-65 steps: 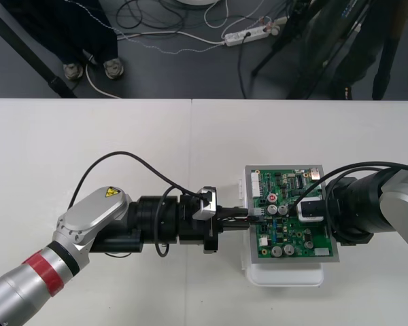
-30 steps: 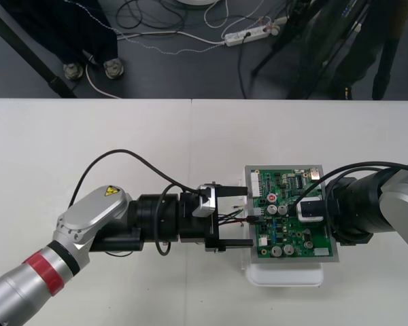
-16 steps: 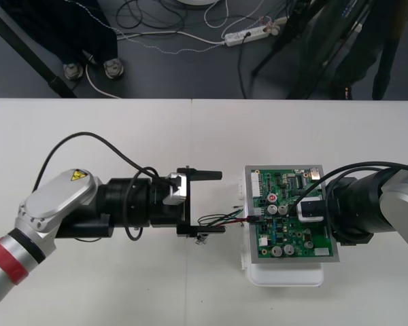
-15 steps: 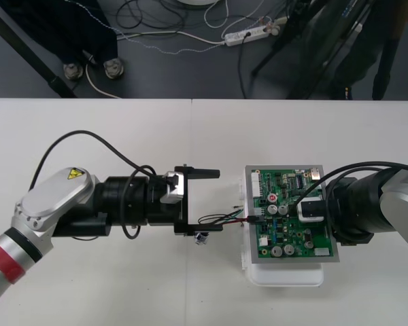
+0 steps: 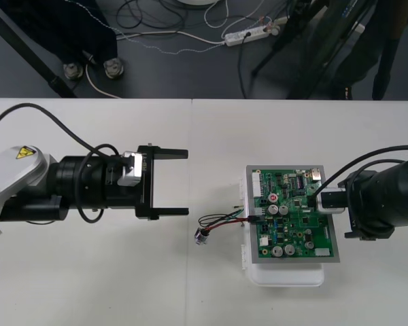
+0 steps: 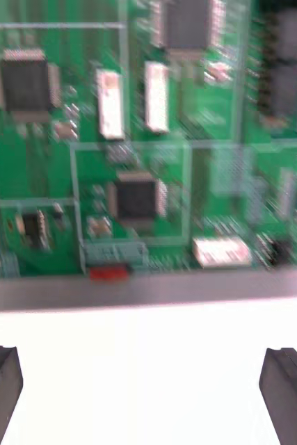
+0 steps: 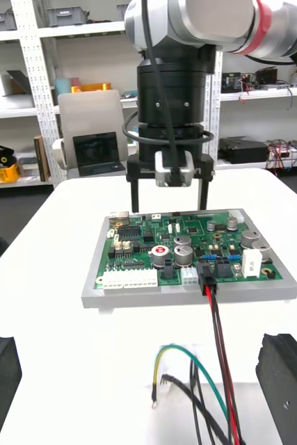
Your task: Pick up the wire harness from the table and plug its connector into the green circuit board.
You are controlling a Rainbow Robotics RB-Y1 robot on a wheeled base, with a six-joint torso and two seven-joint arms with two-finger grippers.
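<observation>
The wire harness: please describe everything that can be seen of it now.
The small harness of thin red, black and green wires has its small black plug seated in the green circuit board, at the edge facing the left arm. From there the wires leave the board and curl loosely on the plain light table, ending in a round metal socket that lies on the table. The open left end effector stands apart; nothing grips the harness.

Left end effector (image 5: pixel 179 182): level, fingers wide apart. Right end effector (image 7: pixel 167 206): pointing straight down, well apart, fingers likewise spread.
</observation>
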